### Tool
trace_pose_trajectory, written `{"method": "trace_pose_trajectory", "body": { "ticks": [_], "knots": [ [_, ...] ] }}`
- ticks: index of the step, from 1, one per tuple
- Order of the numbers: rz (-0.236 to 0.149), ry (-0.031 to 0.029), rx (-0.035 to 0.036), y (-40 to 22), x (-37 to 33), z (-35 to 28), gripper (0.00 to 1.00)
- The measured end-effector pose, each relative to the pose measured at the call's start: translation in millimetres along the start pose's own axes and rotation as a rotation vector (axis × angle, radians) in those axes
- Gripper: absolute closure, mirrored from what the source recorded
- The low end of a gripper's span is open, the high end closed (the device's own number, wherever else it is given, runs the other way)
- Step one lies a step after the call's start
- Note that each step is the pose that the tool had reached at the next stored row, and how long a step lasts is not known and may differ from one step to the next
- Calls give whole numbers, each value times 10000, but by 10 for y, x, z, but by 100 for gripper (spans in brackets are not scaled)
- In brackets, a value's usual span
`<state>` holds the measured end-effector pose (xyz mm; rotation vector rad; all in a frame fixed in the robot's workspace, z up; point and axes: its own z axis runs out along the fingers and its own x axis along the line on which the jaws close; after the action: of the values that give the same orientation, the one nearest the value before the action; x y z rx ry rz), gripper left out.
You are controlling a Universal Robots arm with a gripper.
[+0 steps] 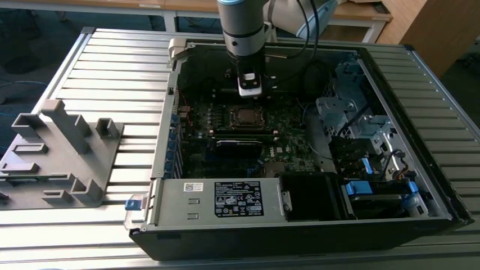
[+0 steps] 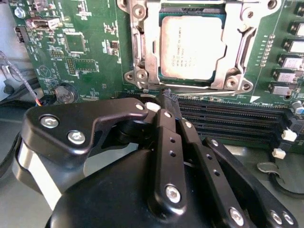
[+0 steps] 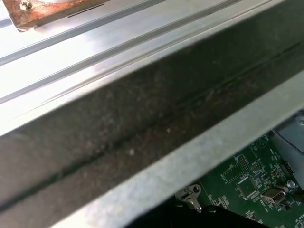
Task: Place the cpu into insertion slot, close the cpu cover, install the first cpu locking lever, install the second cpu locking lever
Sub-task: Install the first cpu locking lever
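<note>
The cpu [image 2: 190, 45] lies flat in the insertion slot [image 2: 134, 76], its pale metal top facing up. The silver cpu cover [image 2: 236, 45] lies down around it, framing the chip through its cut-out. My gripper [image 2: 169, 96] is shut with nothing between its black fingers [image 2: 164, 126]. Its tip hovers just off the socket's edge, beside the long memory slots [image 2: 228, 118]. In the exterior view the gripper [image 1: 250, 94] hangs inside the open computer case, just behind the socket with the cpu [image 1: 245, 116]. I cannot make out how the locking levers stand.
The open case [image 1: 172, 112] walls in the green motherboard [image 1: 285, 152]. A drive cage [image 1: 352, 112] stands on the exterior view's right and a power supply [image 1: 217, 199] at the front. A grey fixture [image 1: 60, 152] sits on the slatted table. The first wrist view faces the case wall [image 3: 142, 133].
</note>
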<state>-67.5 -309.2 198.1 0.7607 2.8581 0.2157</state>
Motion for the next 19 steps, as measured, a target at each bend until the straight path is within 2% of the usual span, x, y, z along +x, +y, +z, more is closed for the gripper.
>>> {"method": "trace_pose_trajectory", "body": {
  "ticks": [12,15,19],
  "knots": [
    [-54,-125,227,2,-14,39,89],
    [-63,-146,263,2,-13,52,89],
    [-65,-150,276,2,-13,65,89]
  ]
}}
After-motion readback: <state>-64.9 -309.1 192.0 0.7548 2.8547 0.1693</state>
